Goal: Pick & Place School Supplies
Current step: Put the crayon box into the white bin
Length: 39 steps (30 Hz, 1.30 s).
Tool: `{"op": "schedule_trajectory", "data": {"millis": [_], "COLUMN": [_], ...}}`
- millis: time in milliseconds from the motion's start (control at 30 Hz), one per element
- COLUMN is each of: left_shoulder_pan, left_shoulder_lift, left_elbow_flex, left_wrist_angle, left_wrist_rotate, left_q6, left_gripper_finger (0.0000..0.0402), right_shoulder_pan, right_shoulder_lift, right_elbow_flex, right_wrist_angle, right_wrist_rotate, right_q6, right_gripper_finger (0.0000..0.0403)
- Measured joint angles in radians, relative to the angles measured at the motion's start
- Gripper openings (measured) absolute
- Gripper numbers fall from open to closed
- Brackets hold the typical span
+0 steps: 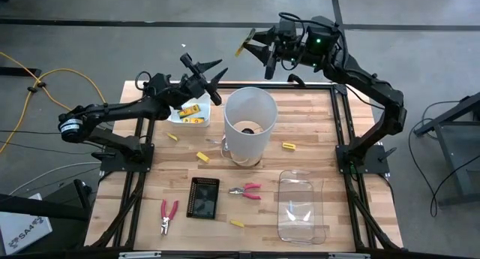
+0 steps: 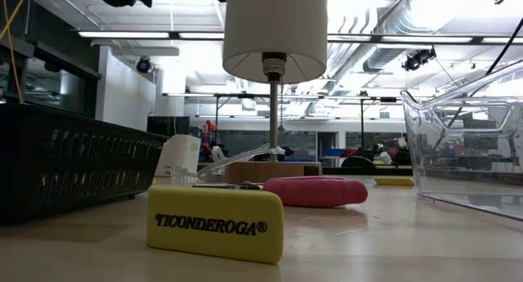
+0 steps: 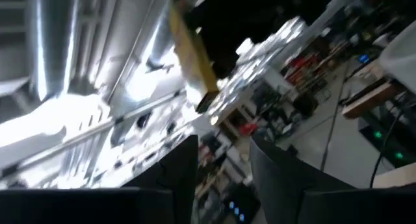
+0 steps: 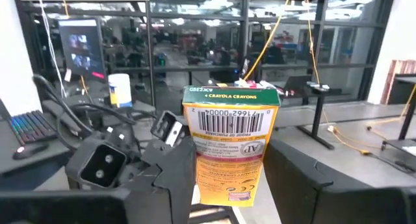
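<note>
**High view.** Your right gripper point(image 1: 259, 49) was clenched on a crayon box point(image 1: 242, 46), raised just past the table's point(image 1: 330, 139) far edge. Your left gripper point(image 1: 204, 70) was raised, part open and empty, its fingers pointing toward the box, with the white tray point(image 1: 174, 118) below at the far-left corner. Erasers point(image 1: 202, 158) lay scattered. One pair of pliers point(image 1: 169, 214) was by the near edge, another point(image 1: 246, 190) mid-table. A clear bin point(image 1: 283, 214) sat near-right.

**Low view.** One eraser point(image 2: 216, 223) lay nearest, with a pink plier handle point(image 2: 315, 192) behind it and the bin point(image 2: 458, 151) beside. Neither gripper showed.

**Left wrist view.** The fingers point(image 3: 175, 178) stood apart, gripping nothing.

**Right wrist view.** The box point(image 4: 227, 152) sat upright between the fingers point(image 4: 305, 178).

**Step, as judged.** You were mid-carry. Next, you would need to bring the left gripper up to the box and take it from the right gripper.
</note>
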Motion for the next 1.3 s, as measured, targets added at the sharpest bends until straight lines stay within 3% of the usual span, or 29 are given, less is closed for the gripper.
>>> {"op": "schedule_trajectory", "data": {"millis": [467, 833, 1300], "left_shoulder_pan": [0.118, 0.123, 0.118], "left_shoulder_lift": [0.159, 0.208, 0.209], "left_elbow_flex": [0.012, 0.126, 0.137], "left_wrist_angle": [0.321, 0.247, 0.244], "left_wrist_rotate": [0.208, 0.239, 0.277], "left_q6": [-0.046, -0.103, -0.105], "left_gripper_finger": [0.0133, 0.0133, 0.0133], "right_shoulder_pan": [0.000, -0.001, -0.001], "right_shoulder_lift": [0.002, 0.004, 0.004], "right_elbow_flex": [0.000, 0.000, 0.000], "right_wrist_angle": [0.016, 0.020, 0.022], "right_wrist_rotate": [-0.019, -0.017, -0.031], "right_q6": [0.026, 0.025, 0.026], "right_gripper_finger": [0.0158, 0.0158, 0.0158]}}
